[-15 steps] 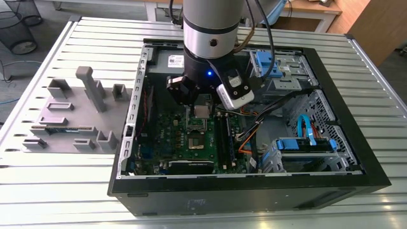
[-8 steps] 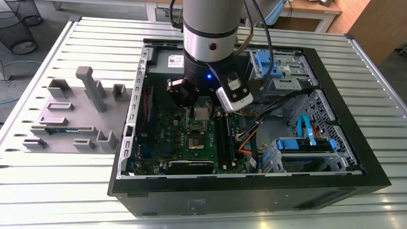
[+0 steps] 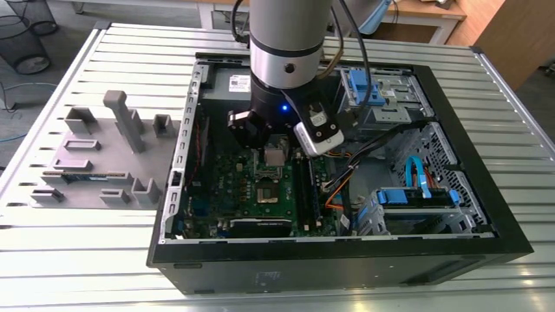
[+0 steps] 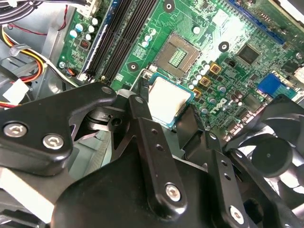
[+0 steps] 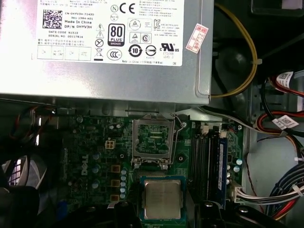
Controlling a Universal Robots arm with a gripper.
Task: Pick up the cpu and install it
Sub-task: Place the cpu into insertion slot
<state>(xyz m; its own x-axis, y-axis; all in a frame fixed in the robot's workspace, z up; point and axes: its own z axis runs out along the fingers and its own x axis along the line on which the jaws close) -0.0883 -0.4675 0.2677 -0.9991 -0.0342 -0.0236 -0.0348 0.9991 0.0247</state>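
The cpu (image 4: 167, 97), a small square chip with a silver top and pale rim, hangs flat just above the green motherboard (image 4: 223, 28) with my gripper (image 4: 166, 114) shut on its edges. In the first wrist view the cpu (image 5: 163, 198) sits between the black fingers (image 5: 122, 210), a short way from the open bare socket (image 5: 152, 140). The same socket (image 4: 178, 56) lies just beyond the chip in the second wrist view. In the exterior view my gripper (image 3: 274, 151) is inside the black computer case (image 3: 347, 266), holding the cpu (image 3: 275, 156) over the board near the socket (image 3: 264, 193).
The big grey power supply box (image 5: 109, 47) stands close behind the socket. Black memory slots (image 5: 209, 161) run beside it, and a black fan (image 4: 270, 152) is on the other side. Coloured cables (image 5: 280, 190) and blue drive cages (image 3: 373, 84) fill the case's far side. A grey parts fixture (image 3: 95, 156) lies at the exterior view's left.
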